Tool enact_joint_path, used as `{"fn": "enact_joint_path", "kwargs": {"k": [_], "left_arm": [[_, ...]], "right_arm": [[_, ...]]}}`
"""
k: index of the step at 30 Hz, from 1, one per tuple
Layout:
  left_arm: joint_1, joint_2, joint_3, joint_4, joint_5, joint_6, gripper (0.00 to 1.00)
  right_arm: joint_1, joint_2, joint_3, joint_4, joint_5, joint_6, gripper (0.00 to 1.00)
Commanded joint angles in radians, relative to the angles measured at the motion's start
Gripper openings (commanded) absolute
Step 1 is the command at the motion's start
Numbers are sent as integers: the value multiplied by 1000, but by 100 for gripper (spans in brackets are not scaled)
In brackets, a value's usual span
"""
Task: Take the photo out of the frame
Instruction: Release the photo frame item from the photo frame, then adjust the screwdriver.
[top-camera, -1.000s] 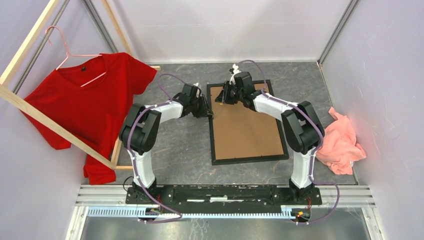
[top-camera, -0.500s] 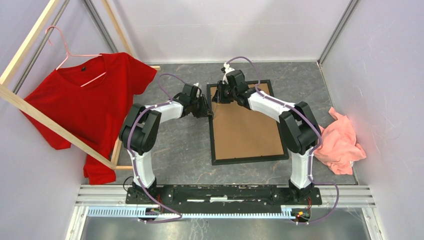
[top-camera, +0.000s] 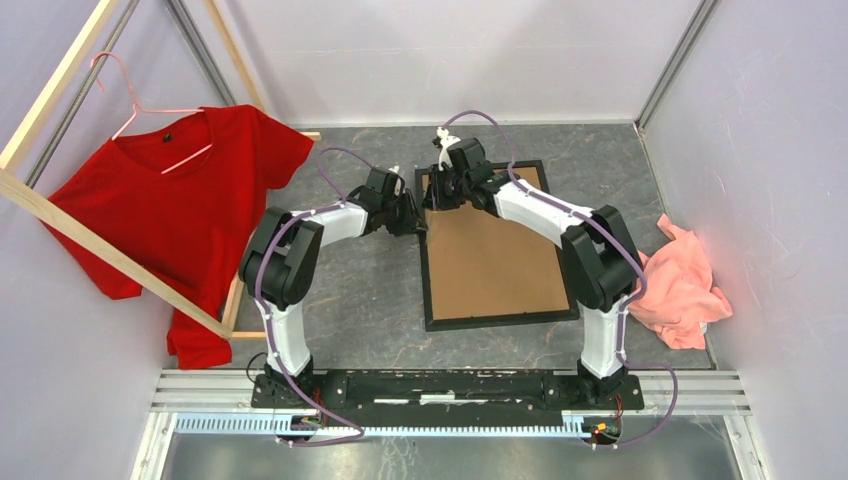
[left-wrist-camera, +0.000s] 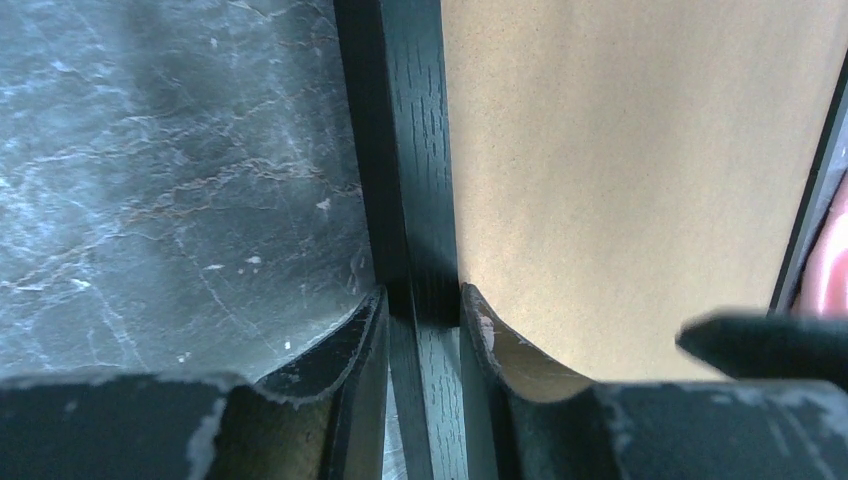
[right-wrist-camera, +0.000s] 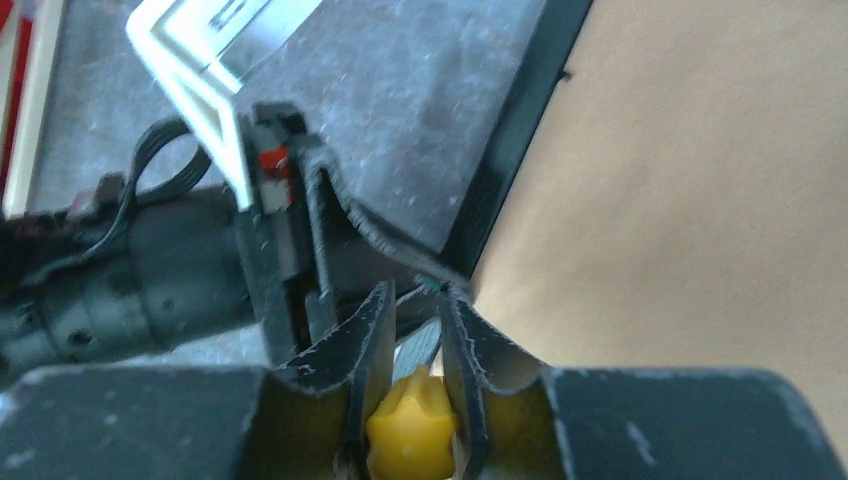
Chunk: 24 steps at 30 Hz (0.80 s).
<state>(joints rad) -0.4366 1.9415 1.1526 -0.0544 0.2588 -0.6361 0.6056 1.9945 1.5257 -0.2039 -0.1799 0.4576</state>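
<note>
The right gripper (top-camera: 437, 195) has slid to the 11 o'clock corner of the face-down frame (top-camera: 500, 318), nearly shut on I can't tell what, while the left gripper (left-wrist-camera: 420, 310) pinches its 10 o'clock side, so I think the brown board (top-camera: 495, 255) hiding the photo gets pried next.

The frame (top-camera: 500, 319) lies back up, its brown backing board (top-camera: 495, 255) hiding the photo. From above, the right gripper (top-camera: 434, 198) covers the frame's far left corner. Between its jaws sits a blurred yellow lump (right-wrist-camera: 410, 428), cut off by the bottom edge, unidentifiable.
</note>
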Motion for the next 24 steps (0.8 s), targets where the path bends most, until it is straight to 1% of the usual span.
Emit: {"fn": "enact_joint_path", "kwargs": {"k": [1,4,6,12,14,15,16,18,21,24], "left_arm": [[-93,45,-5,-41,60,-3,2],[-93,39,-4,-40,61,8,2],[-94,30,-11,-34,62,11,2],[-97,-11,-41,-28,57,32,2],[-96,-30,-28,-55,45,54,4],[-94,-40,-18,-62,44,65,9],[-90,-49,-4,-75,44,73,16],[-78,-72,24,-102,55,88,28],[-52,-118,63,-128,78,107,40],[-32,-164,99,-147,103,131,48]], "right_arm": [[-12,-176,-78,17,-259,-4,0],[-70,-250,-153,12,-285,-91,0],[-124,-288,-201,39,-319,-103,0],[-261,-345,-301,166,-410,-7,0],[-285,-353,-328,196,-423,22,0],[-296,-357,-338,232,-428,29,0],[-305,-359,-347,251,-432,41,0],[-322,-354,-358,269,-446,58,0],[-355,-340,-379,306,-494,98,0],[-381,-336,-415,362,-527,137,0]]}}
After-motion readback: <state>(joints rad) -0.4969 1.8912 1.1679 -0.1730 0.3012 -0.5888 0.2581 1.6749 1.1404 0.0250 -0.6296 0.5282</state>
